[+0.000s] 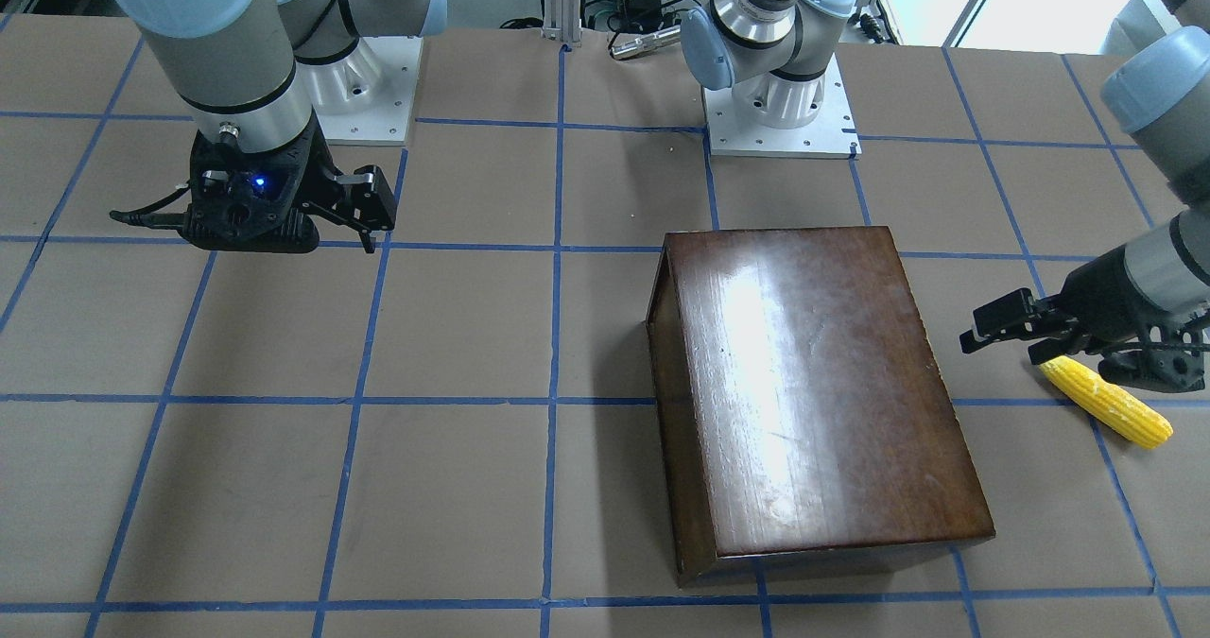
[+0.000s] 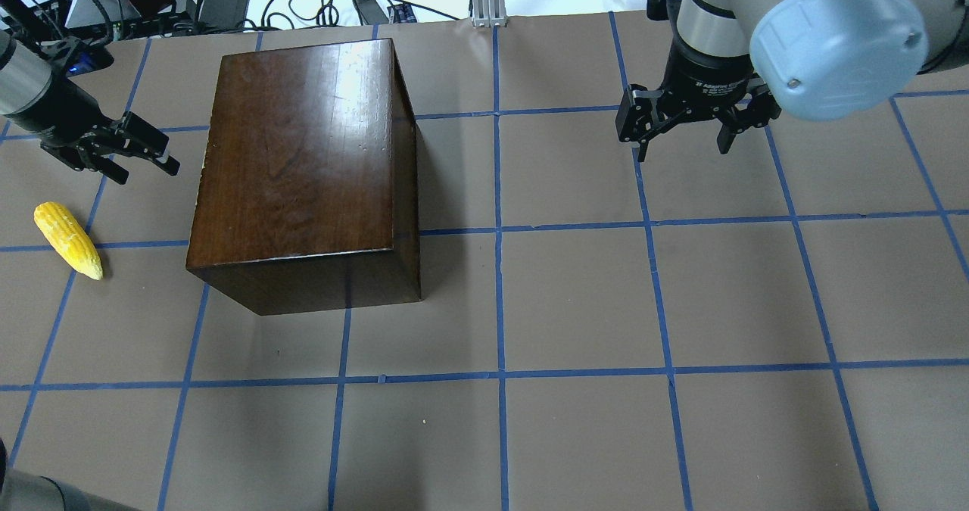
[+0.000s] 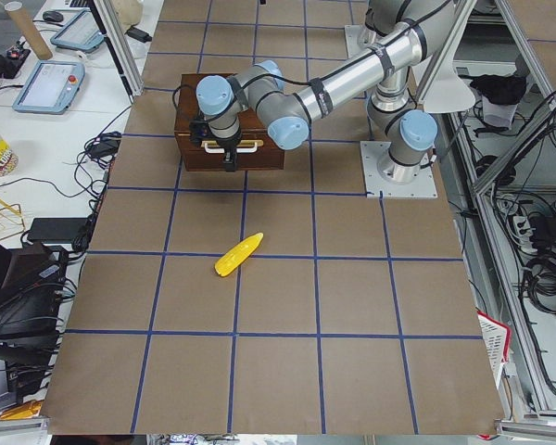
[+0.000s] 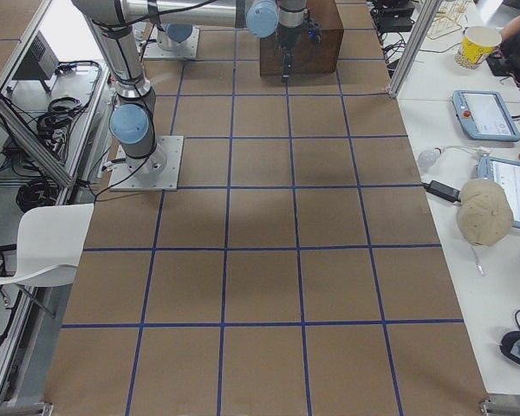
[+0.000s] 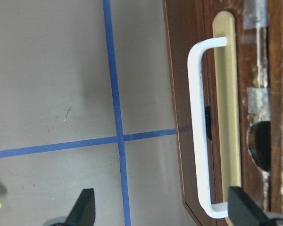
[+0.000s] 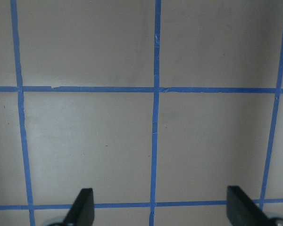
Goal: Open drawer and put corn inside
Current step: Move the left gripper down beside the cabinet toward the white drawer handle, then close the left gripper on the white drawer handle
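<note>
The large glossy dark-brown box (image 2: 303, 163) stands on the table with its drawer shut. The drawer's dark front (image 5: 254, 94), with a white handle (image 5: 199, 127) on a brass plate, faces my left gripper (image 2: 144, 159). That gripper is open and empty, well above the handle and a short way off it, and in the left wrist view (image 5: 162, 209) one fingertip lines up with the handle. The yellow corn (image 2: 66, 240) lies on the table beside that gripper, also in the front view (image 1: 1106, 400). My right gripper (image 2: 681, 148) is open and empty, hovering over bare table far from the box.
The table is brown board marked with a blue tape grid (image 6: 155, 89). The arm bases (image 1: 780, 123) stand along the table's edge on the robot's side. Monitors, cables and a cup sit on benches beyond the table ends.
</note>
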